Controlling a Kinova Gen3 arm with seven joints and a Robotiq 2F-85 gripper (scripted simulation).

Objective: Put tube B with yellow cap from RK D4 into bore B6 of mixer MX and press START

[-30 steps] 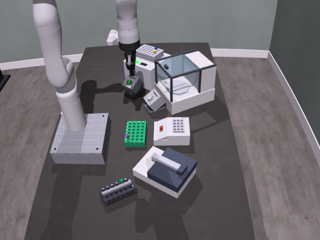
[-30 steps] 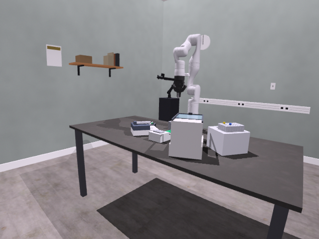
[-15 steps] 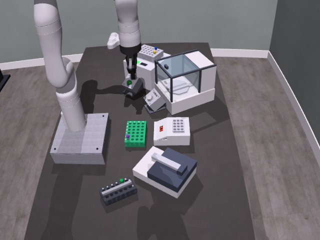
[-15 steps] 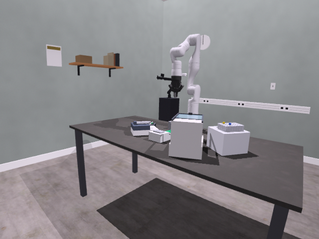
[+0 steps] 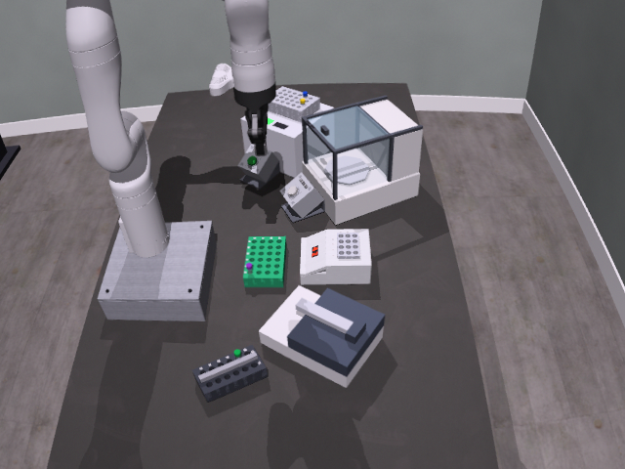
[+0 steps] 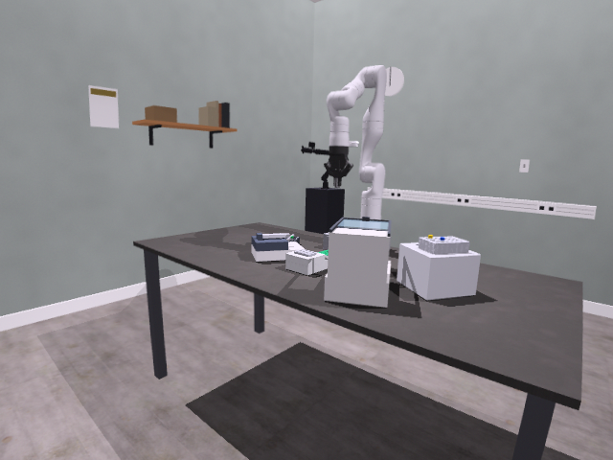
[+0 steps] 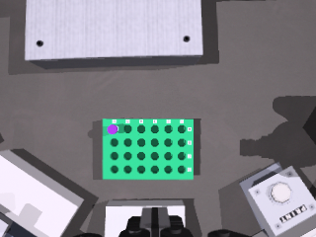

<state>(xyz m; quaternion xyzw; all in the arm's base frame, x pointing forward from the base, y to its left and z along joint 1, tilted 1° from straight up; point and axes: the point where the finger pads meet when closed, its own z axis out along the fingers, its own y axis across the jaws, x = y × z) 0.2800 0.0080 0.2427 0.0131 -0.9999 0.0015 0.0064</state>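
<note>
Tube B's yellow cap [image 5: 303, 101] [image 6: 430, 236] shows in the grey bore block on top of the white mixer MX [image 5: 282, 146] [image 6: 438, 277], next to a blue-capped tube [image 5: 305, 93] [image 6: 442, 239]. A green patch [image 5: 270, 121] is lit on the mixer's top. A dark sloping panel with a green key [image 5: 251, 161] sits in front of the mixer. My gripper [image 5: 259, 149] [image 6: 336, 184] [image 7: 155, 228] is shut and empty. It hangs high above the bench, right over the green rack RK [image 5: 262, 278] [image 7: 148, 149].
RK holds a purple-capped tube [image 5: 248, 265] [image 7: 113, 129] in a corner well. A second sloping panel has a white knob [image 5: 292, 191] [image 7: 280, 193]. The glass balance [image 5: 373, 191] [image 6: 357, 267], dry block [image 5: 335, 273], spectrophotometer [image 5: 322, 333], magnet block [image 5: 229, 383] and arm base [image 5: 156, 297] stand around.
</note>
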